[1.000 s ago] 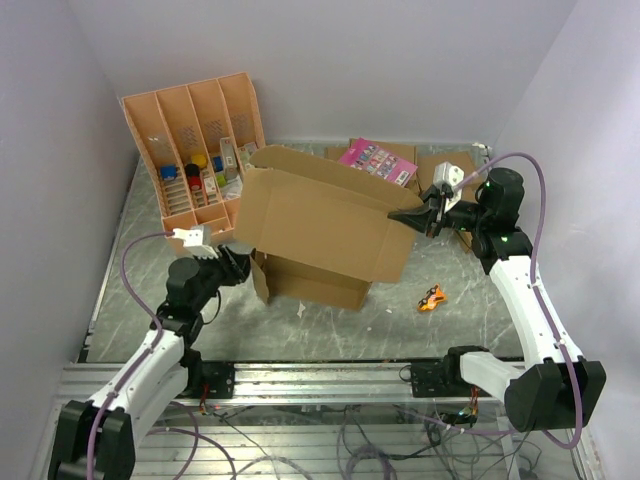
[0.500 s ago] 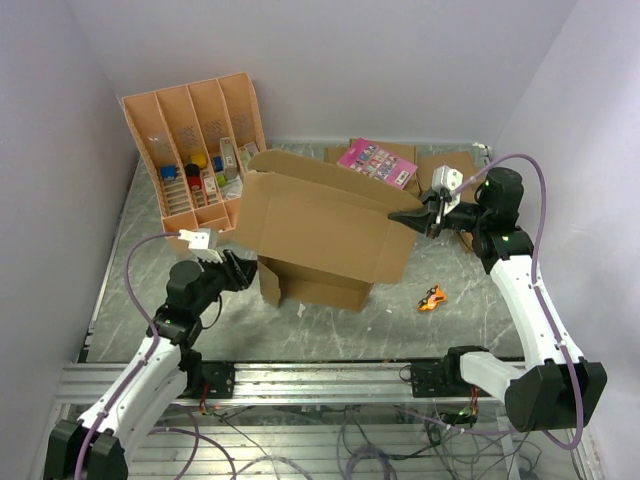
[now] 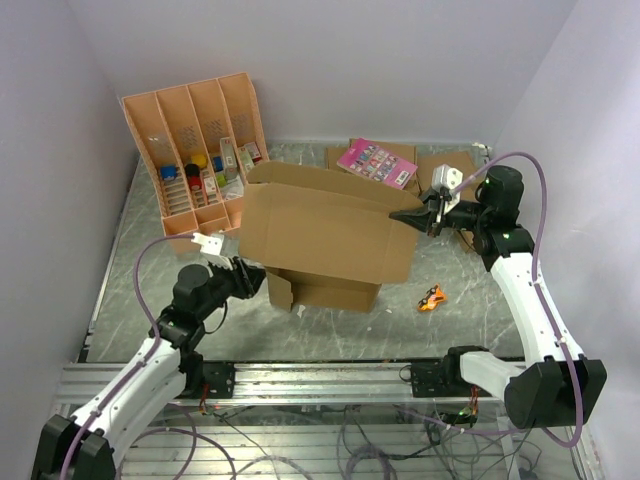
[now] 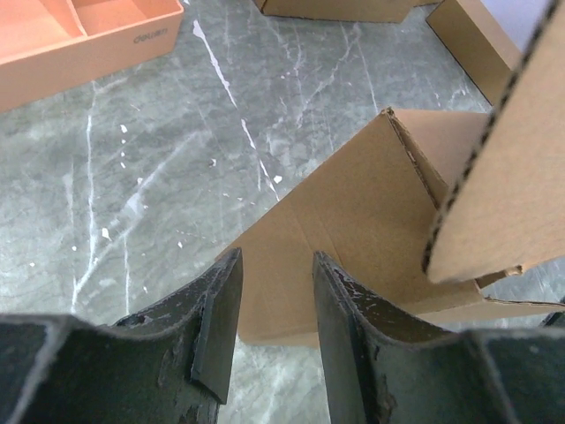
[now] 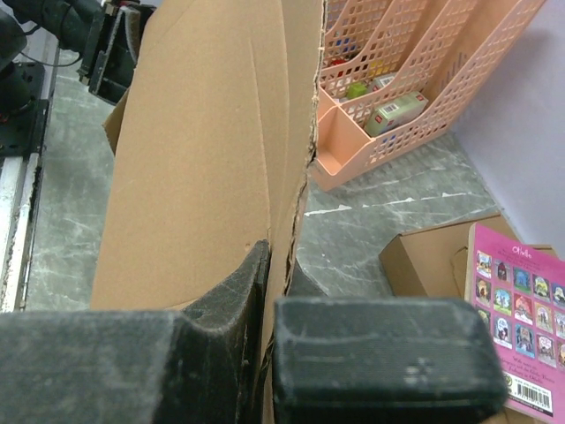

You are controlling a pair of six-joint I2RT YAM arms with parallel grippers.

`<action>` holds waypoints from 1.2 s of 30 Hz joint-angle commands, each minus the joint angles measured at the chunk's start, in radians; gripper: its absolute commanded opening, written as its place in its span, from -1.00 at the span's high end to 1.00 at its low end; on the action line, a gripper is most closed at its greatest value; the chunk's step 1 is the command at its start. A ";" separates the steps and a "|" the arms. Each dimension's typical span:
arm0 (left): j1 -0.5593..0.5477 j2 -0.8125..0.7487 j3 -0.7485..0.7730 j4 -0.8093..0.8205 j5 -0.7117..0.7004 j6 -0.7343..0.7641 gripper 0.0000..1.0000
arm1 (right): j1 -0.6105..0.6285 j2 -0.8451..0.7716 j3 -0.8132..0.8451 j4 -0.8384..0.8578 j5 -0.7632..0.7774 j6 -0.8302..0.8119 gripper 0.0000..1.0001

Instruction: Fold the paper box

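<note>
The paper box (image 3: pixel 325 235) is a large brown corrugated piece, half raised in the middle of the table, with its flaps hanging loose. My right gripper (image 3: pixel 412 217) is shut on the box's right edge and holds it up; in the right wrist view the cardboard wall (image 5: pixel 212 159) is pinched between the fingers. My left gripper (image 3: pixel 252 277) is open and empty, just left of the box's lower left flap (image 3: pixel 280 291). In the left wrist view that flap (image 4: pixel 353 230) lies beyond the fingertips (image 4: pixel 231 274), apart from them.
An orange-tan compartment tray (image 3: pixel 195 150) with small items leans at the back left. Smaller brown boxes (image 3: pixel 440 170) and a pink booklet (image 3: pixel 377 162) lie at the back right. A small orange object (image 3: pixel 431 298) lies on the grey marble table (image 3: pixel 140 250) right of the box.
My left gripper has closed slightly and drawn back toward the near side. The box has sunk lower and shifted right. The right gripper keeps its hold.
</note>
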 commanded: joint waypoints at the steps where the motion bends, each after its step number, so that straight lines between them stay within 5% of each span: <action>1: -0.051 -0.085 -0.017 -0.039 0.061 -0.056 0.01 | 0.003 0.019 0.001 -0.058 0.029 -0.047 1.00; 8: -0.082 -0.226 -0.039 -0.159 -0.019 -0.107 -0.05 | 0.002 0.024 0.031 -0.123 0.015 -0.118 1.00; 21: -0.155 -0.245 0.031 -0.315 -0.084 -0.214 -0.15 | 0.001 0.029 0.044 -0.148 0.013 -0.143 1.00; 26: -0.181 -0.151 0.122 -0.421 -0.149 -0.228 0.19 | 0.003 0.033 0.043 -0.148 0.016 -0.145 1.00; 29: -0.184 -0.097 0.151 -0.431 -0.142 -0.224 0.27 | 0.002 0.037 0.039 -0.130 0.023 -0.132 1.00; 36: -0.185 -0.150 0.067 -0.296 -0.133 -0.257 0.13 | 0.003 0.030 0.023 -0.044 0.061 -0.114 1.00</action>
